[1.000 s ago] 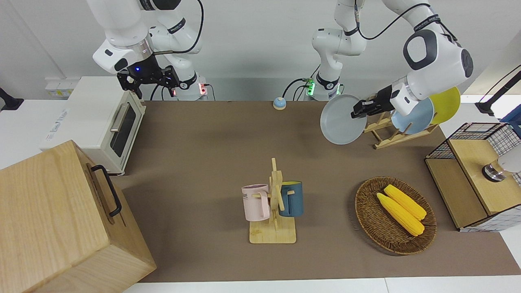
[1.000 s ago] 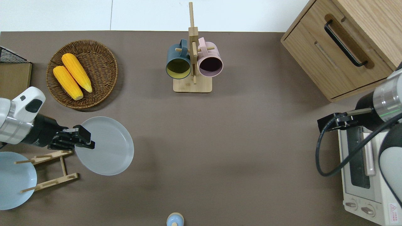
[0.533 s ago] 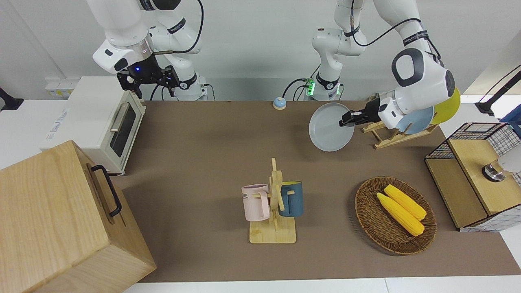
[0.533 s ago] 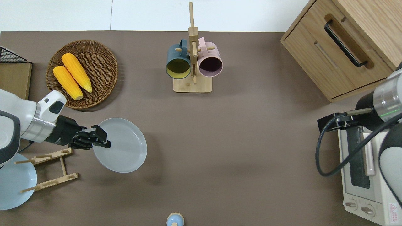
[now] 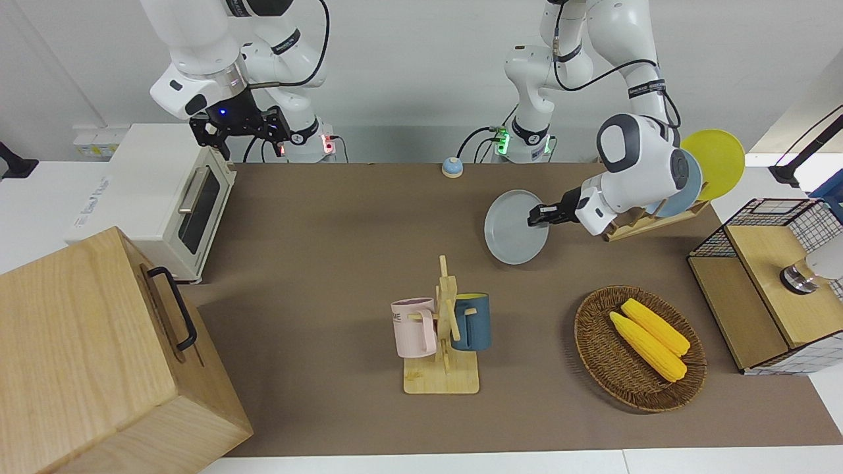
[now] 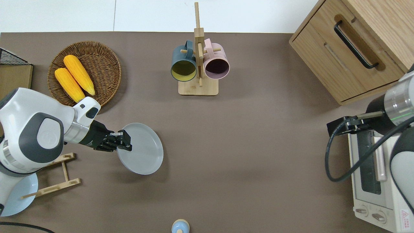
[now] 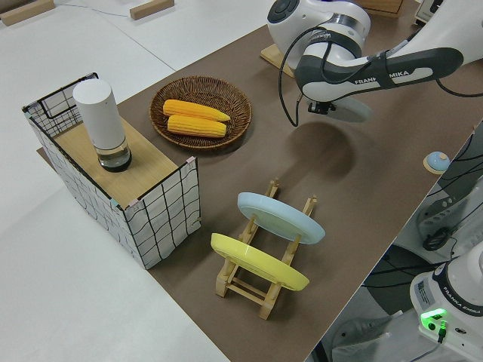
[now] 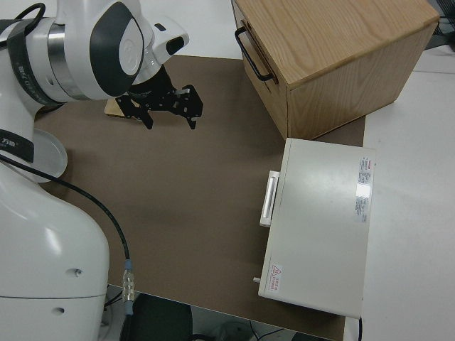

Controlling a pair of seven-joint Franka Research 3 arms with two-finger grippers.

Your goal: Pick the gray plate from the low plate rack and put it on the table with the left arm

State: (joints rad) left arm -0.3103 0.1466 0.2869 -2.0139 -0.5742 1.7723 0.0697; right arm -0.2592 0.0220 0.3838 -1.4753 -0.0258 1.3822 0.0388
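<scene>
Three plates show: the round matte pale gray plate (image 6: 140, 149), clamped at its rim by the left arm's black two-finger gripper (image 6: 124, 144) over the brown table (image 6: 245, 155), plus a light blue plate (image 7: 281, 217) and a yellow plate (image 7: 259, 262) on edge in the low light-wood plate rack (image 7: 256, 283) near the table's left-arm end. Only the left side view shows both racked plates whole. The right arm is parked, its gripper (image 8: 169, 105) spread open.
</scene>
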